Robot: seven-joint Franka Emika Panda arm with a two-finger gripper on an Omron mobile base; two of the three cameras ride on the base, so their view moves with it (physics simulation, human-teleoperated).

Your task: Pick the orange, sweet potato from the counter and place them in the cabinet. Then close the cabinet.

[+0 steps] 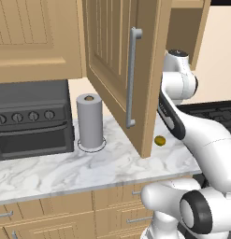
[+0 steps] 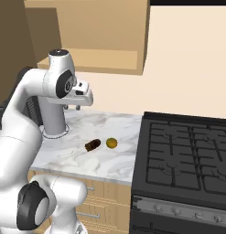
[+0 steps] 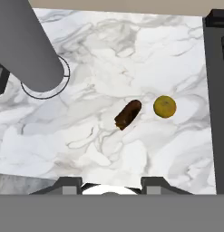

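arm: bending over the counter (image 2: 78, 157), hand pointing straight down well above it
gripper (image 3: 111, 186): hanging with fingers spread apart, gripping nothing
sweet potato (image 3: 128, 114): lying on the marble well below, just ahead of the fingertips
orange (image 3: 164, 107): sitting just right of the sweet potato, apart
cabinet (image 1: 121, 60): door standing open

I can't read any words, numbers, or signs anywhere. The black oven (image 1: 32, 121) left of the paper-towel roll (image 1: 90, 120) has four round knobs, but I see no marks on them that I can read. The cabinet (image 1: 119, 60) doors above the roll are plain wood. The stove (image 2: 187, 160) has no letters I can make out.
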